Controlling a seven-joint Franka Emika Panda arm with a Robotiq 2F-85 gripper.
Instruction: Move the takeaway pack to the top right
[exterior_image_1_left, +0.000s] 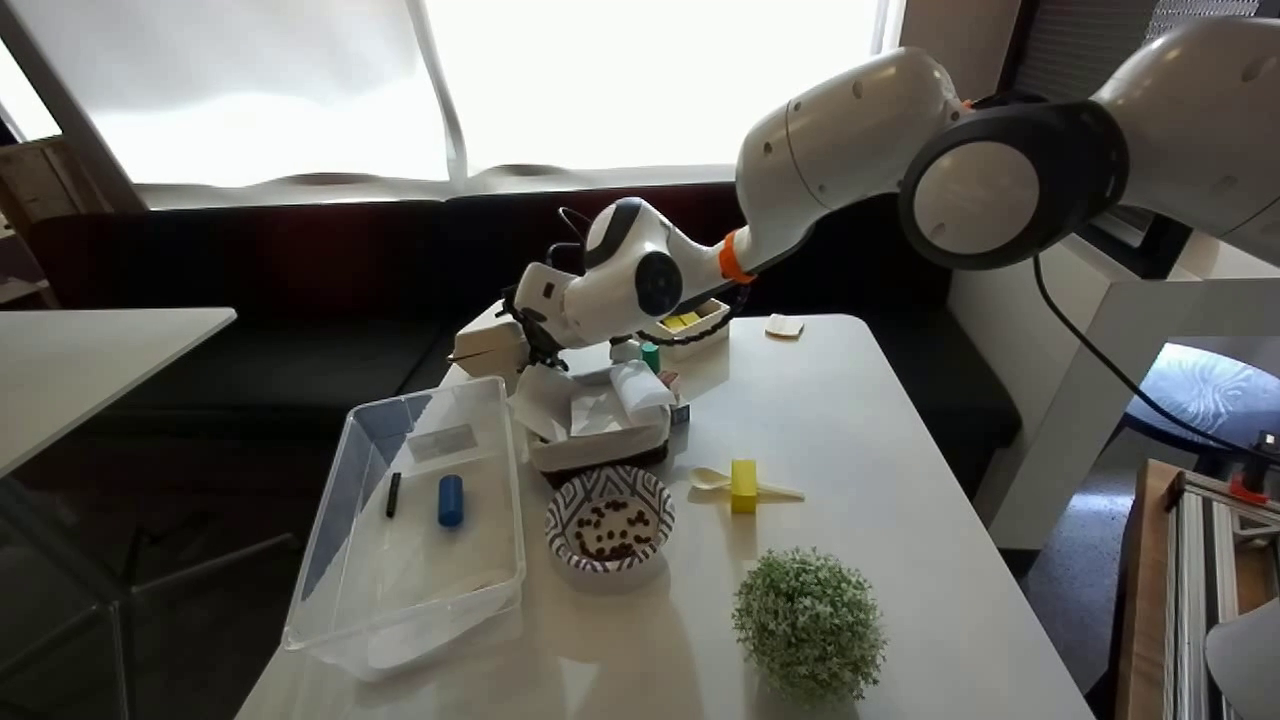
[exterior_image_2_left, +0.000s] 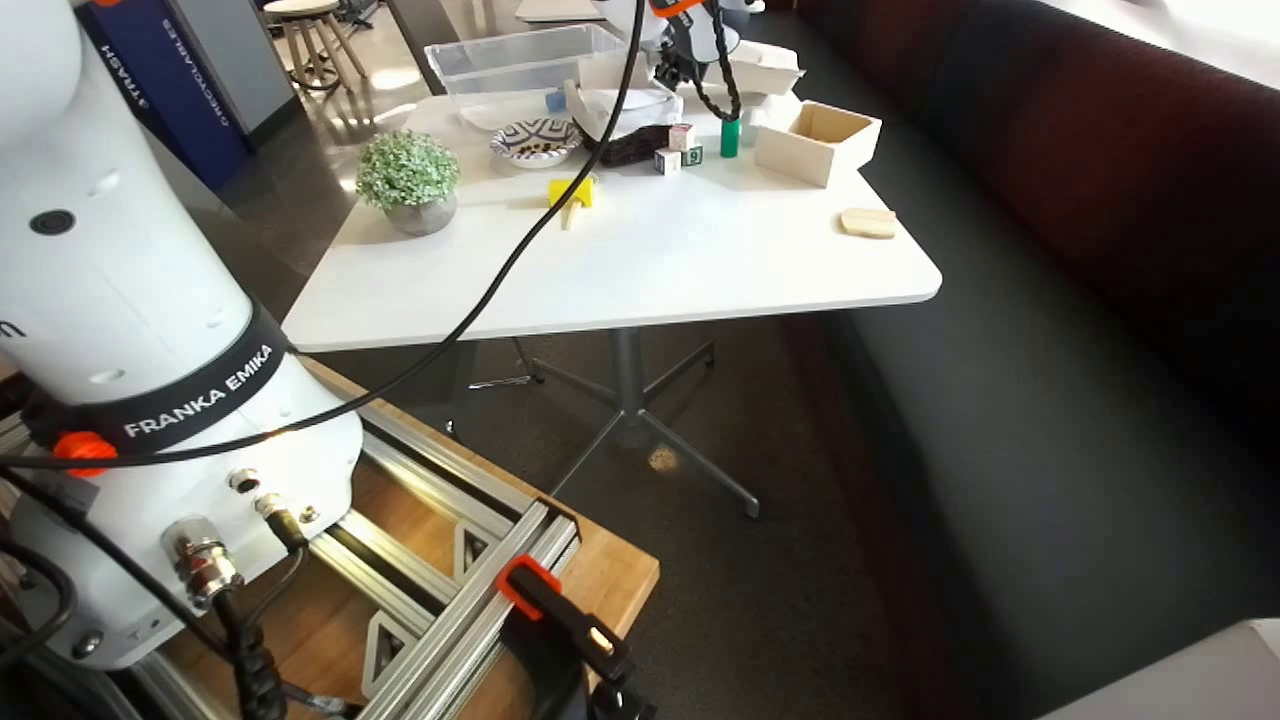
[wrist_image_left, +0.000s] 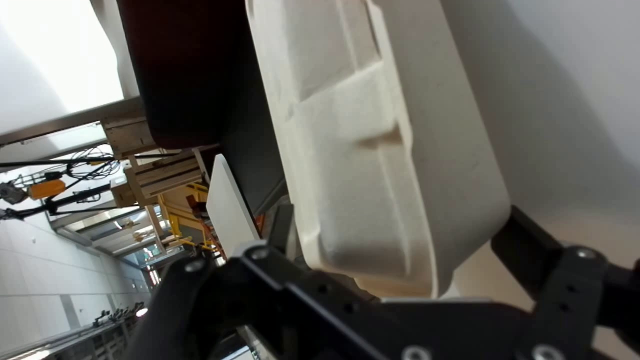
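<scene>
The takeaway pack (exterior_image_1_left: 488, 345) is a plain white lidded box at the far left end of the table in an exterior view, beside the bench. It also shows behind the arm in an exterior view (exterior_image_2_left: 768, 68), partly hidden. In the wrist view, the pack (wrist_image_left: 350, 165) fills the middle, lid side left and base side right, its end towards the gripper. My gripper (wrist_image_left: 400, 220) has its fingers wide apart, one on each side of that end, both at or very near the pack. I cannot tell whether they press on it. In an exterior view, the gripper (exterior_image_1_left: 530, 335) hides the pack's right end.
A paper-lined basket (exterior_image_1_left: 600, 450) and a clear tray (exterior_image_1_left: 430, 565) with a blue item stand close to the gripper. A patterned bowl (exterior_image_1_left: 560, 510), a yellow block (exterior_image_1_left: 743, 487), a plant (exterior_image_1_left: 810, 625), a wooden box (exterior_image_2_left: 790, 155) and a green cylinder (exterior_image_2_left: 730, 138) stand on the table.
</scene>
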